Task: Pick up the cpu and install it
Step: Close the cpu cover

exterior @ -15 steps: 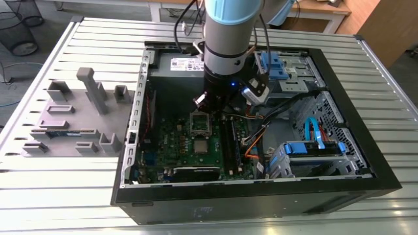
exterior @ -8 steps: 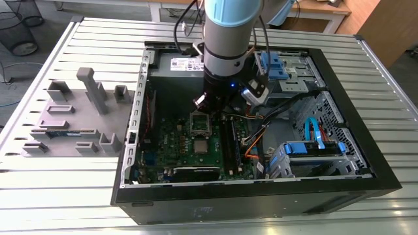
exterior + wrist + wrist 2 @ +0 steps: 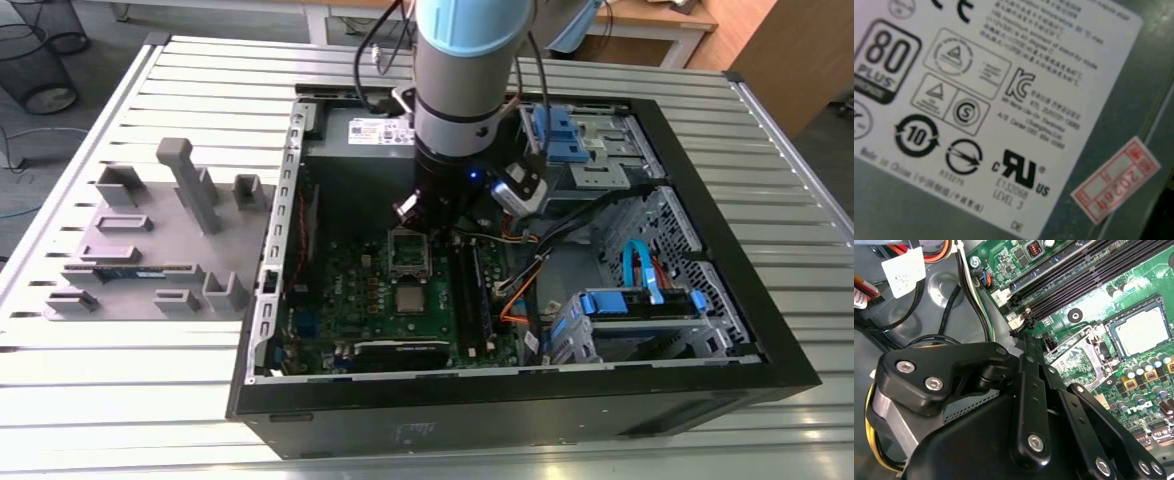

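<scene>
**Hand above the board, cpu in its seat**

Arm point(image 3: 465, 70) reached down into the open case point(image 3: 721, 300) on the slatted table point(image 3: 200, 390). We saw the hand point(image 3: 430, 212) hovering just over the board point(image 3: 400, 290), near the open metal socket frame point(image 3: 406, 251). It was closed. In the second wrist view its black linkages point(image 3: 1034, 410) filled the foreground. The cpu point(image 3: 1143, 332) lay flat in its dark surround on the board, beside the frame point(image 3: 1081, 354) and apart from the hand. A grey fixture point(image 3: 154, 245) stood outside the case.
</scene>
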`<state>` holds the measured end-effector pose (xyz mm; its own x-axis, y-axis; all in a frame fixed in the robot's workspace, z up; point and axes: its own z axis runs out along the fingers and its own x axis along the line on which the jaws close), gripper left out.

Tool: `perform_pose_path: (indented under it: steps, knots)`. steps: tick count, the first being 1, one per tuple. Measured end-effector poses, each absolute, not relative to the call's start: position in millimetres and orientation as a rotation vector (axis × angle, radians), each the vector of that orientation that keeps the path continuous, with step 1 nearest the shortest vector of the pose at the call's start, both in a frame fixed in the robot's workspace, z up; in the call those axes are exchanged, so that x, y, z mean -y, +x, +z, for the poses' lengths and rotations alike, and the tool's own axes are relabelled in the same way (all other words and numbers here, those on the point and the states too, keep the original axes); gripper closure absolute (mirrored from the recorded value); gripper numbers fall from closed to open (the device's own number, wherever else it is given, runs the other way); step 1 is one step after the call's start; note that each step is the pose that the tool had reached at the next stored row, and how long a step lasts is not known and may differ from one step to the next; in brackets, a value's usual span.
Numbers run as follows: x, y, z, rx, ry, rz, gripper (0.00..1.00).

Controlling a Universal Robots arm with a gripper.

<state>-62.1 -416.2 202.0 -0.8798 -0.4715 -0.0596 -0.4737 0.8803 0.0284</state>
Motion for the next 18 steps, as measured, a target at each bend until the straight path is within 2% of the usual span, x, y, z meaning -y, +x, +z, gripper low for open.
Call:
perform_pose_path:
  steps: [18]
  knots:
    - [418.0,-66.5,219.6,-3.000,-0.755,0.048,0.89]
